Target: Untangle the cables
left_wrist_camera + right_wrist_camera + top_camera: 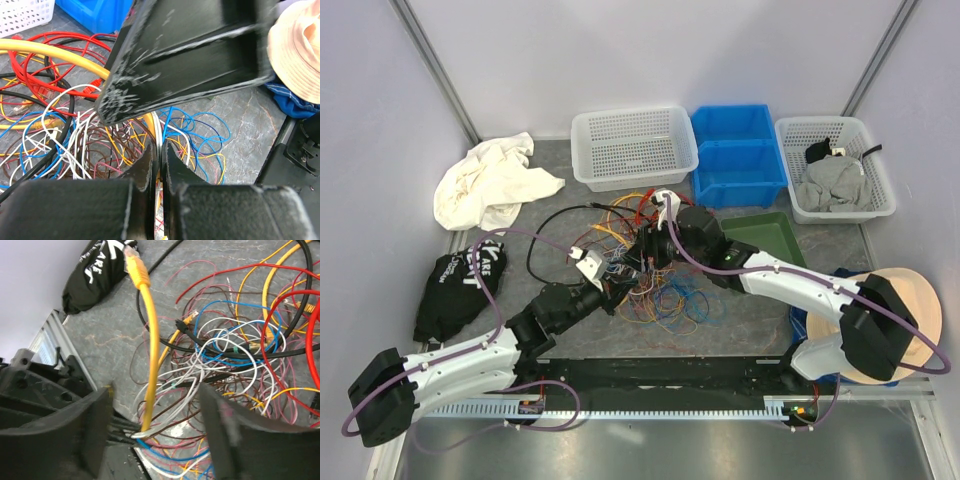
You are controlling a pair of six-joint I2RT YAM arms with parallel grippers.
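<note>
- Cloth on the far left: a crumpled white cloth (490, 180), well left of the white basket (630, 113) and up against the side wall.
- Also left of the basket but on the nearer side is a black bag (455, 285) with white lettering.
- Then the left gripper (160, 150), on the near side of the basket and a bit left of its middle. Its fingers are squeezed almost together. The wrist views show a white wire (159, 131) and the yellow cable (148, 340) running down into the pinch, so it's clamped on the cables (665, 295).
- The cables are one messy heap of red, orange, yellow, black, white, pink and blue loops. They lie on the table just in front of the basket and spread toward the arm bases, all knotted together.
- The right gripper (156, 390) is over the same heap, in front of the basket's right end and nose to nose with the left one. Its fingers are spread wide, one on each side of the yellow cable. I can't tell if they touch it.
- A blue bin (732, 140) sits right beside the basket's right end.
- A green tray (770, 235) is right of the basket and nearer, partly under the right arm.
- A second basket (790, 140) is further right, with a grey cloth (830, 185) inside.
- A straw hat (920, 300) is far right of the basket, near the front edge.
</note>
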